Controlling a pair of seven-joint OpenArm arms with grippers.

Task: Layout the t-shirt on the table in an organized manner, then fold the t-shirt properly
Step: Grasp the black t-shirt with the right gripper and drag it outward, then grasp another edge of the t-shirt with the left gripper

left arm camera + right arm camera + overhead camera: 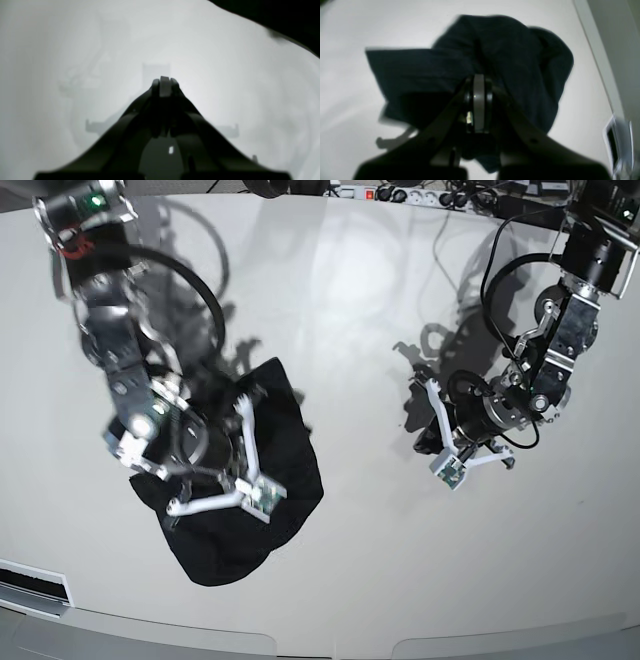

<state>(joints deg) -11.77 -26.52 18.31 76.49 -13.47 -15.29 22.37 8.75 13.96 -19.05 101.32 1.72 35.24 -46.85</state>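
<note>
The black t-shirt [275, 465] lies crumpled on the white table [350, 300], left of centre. My right gripper [222, 465] is moving in the air above it. In the right wrist view its fingers [479, 82] are pressed together above the bunched t-shirt [520, 57], with no cloth between them. My left gripper [432, 442] hovers low over bare table to the right, well away from the shirt. In the left wrist view the left gripper [165, 81] is shut with nothing in it, and its reflection shows in the glossy table [62, 37].
Cables and a power strip [400, 192] run along the table's back edge. The curved front edge [330, 638] is near the shirt's lower end. A blurred white object [617, 142] sits at the table edge [595, 50], left of the shirt.
</note>
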